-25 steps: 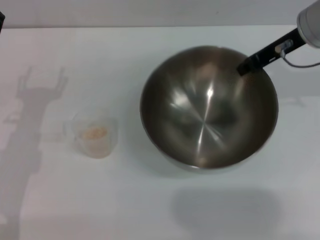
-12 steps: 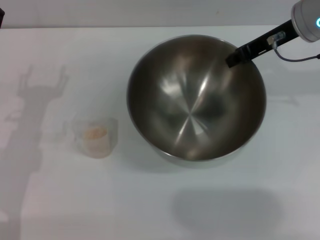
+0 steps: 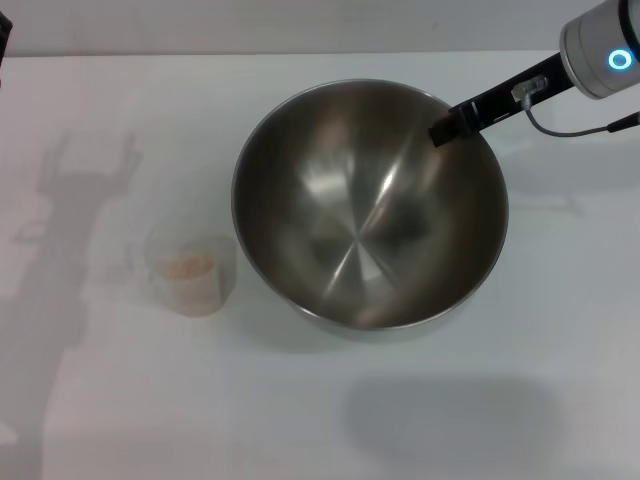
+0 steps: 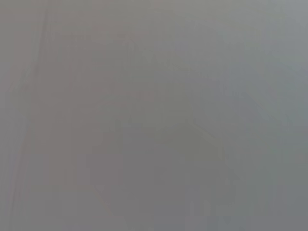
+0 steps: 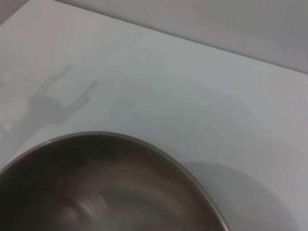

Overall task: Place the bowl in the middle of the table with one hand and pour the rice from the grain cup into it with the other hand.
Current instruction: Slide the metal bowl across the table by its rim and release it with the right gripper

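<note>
The large steel bowl (image 3: 370, 210) is in the middle-right of the white table (image 3: 150, 400) in the head view. It stands on the table. My right gripper (image 3: 445, 128) reaches in from the far right and is shut on the bowl's far rim. The right wrist view shows the bowl's rim (image 5: 96, 187) close up. The clear grain cup (image 3: 190, 272) stands on the table left of the bowl with beige rice (image 3: 188, 264) in it. My left gripper is out of view.
The left arm's shadow (image 3: 70, 200) falls on the table's left side. The table's far edge (image 3: 300, 52) runs along the top of the head view. The left wrist view shows only plain grey.
My right gripper has slid the bowl leftward, toward the table's middle and closer to the cup. The cup has not moved.
</note>
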`<state>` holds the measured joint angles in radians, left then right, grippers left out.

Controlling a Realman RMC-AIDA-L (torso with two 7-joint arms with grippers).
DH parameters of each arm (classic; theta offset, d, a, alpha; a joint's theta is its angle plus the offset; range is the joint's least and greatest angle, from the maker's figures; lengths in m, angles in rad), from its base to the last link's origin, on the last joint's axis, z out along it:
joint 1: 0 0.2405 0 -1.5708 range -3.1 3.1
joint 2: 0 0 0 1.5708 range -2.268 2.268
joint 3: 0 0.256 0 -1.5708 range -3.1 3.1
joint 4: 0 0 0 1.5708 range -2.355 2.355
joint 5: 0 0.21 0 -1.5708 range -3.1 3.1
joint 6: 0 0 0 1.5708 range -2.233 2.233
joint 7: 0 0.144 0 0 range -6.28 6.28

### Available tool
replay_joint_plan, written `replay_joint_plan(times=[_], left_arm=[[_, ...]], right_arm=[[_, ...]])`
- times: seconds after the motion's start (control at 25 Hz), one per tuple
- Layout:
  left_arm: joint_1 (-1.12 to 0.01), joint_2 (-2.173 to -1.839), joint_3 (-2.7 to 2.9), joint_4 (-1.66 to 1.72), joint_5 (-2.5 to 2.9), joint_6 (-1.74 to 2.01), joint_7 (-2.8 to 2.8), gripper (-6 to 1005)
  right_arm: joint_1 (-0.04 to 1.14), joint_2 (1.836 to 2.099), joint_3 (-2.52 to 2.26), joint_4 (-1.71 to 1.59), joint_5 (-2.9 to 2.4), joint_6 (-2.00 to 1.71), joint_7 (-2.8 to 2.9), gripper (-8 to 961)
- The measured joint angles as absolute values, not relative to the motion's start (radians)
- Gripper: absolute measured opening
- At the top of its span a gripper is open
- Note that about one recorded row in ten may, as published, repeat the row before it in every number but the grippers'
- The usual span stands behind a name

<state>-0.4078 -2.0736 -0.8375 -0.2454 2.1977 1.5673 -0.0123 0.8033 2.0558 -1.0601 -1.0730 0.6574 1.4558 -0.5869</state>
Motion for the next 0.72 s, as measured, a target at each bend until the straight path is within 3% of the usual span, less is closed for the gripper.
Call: replay_joint_plan(times=[0.72], left_arm=[[-0.404,-2.073,-0.785,-0.247,2.198,1.637,-0.011,818]], right_arm=[[0.845,2.063,-1.054,-0.911,0.673,1.388,-0.566,32]])
